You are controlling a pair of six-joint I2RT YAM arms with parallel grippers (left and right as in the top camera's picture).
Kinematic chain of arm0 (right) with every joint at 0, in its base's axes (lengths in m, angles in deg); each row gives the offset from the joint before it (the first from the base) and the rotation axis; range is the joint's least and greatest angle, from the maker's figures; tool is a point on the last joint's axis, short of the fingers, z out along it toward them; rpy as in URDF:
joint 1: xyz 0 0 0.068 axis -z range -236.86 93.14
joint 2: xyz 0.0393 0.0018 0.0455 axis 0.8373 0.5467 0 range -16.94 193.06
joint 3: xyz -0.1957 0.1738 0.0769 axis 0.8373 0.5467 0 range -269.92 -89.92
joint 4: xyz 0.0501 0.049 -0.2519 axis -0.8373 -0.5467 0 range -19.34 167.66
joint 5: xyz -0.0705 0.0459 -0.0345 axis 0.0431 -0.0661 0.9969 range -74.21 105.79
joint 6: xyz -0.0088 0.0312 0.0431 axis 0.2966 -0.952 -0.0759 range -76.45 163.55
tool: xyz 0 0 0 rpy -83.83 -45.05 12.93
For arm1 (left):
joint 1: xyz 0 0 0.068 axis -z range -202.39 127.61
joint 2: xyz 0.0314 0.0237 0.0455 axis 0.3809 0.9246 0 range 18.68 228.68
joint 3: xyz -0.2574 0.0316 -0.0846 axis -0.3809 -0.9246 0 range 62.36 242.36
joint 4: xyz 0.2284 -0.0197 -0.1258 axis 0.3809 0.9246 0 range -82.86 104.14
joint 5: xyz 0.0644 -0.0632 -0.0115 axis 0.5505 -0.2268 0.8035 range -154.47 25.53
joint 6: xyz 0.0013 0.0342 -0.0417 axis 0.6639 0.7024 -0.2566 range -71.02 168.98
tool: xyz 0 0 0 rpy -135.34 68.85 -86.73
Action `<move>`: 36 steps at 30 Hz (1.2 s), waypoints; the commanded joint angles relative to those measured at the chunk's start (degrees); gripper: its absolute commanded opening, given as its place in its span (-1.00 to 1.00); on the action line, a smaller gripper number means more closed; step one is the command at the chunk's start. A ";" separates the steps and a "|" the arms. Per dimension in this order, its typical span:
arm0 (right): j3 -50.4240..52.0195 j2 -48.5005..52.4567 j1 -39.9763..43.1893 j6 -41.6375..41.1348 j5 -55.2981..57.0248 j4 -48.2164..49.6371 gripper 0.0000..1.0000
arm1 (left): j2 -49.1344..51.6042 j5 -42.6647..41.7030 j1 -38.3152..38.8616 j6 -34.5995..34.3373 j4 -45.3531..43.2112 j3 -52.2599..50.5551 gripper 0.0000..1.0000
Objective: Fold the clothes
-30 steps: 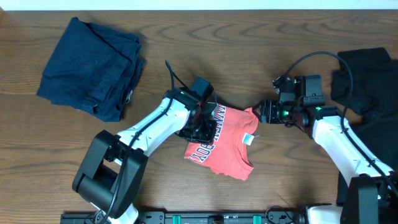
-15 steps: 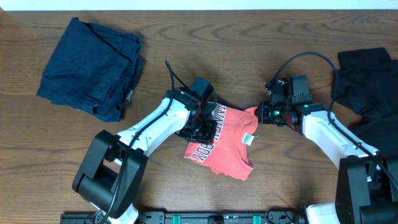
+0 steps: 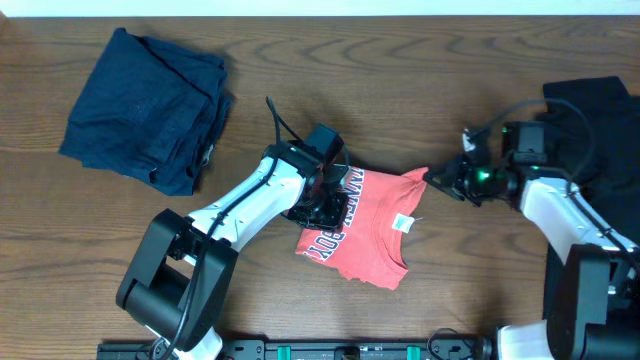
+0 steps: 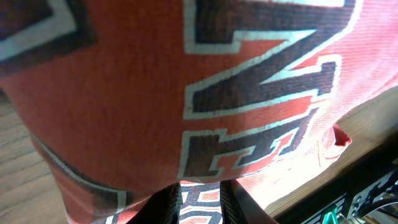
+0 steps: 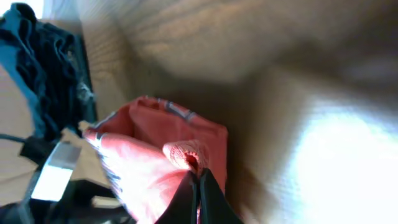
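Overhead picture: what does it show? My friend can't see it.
A coral-red T-shirt lies mid-table, pinched by both grippers: the left gripper at its lettered edge, the right gripper at its upper right corner. A dark navy garment lies crumpled at the upper left of the wooden table, and a black garment at the right edge.

Left arm stretched inward, left tool (image 3: 322, 205) pointing down, jaws narrow, right arm bent inward, right tool (image 3: 437, 182) pinched tight

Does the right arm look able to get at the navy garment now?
Probably not. The right gripper is shut on a corner of the coral T-shirt, and the navy garment lies far across the table, beyond the left arm.
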 commanded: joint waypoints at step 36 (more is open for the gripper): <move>-0.44 12.55 -15.58 21.24 28.22 14.01 -0.61 | 0.55 1.40 -0.59 0.72 -0.31 -0.28 -0.53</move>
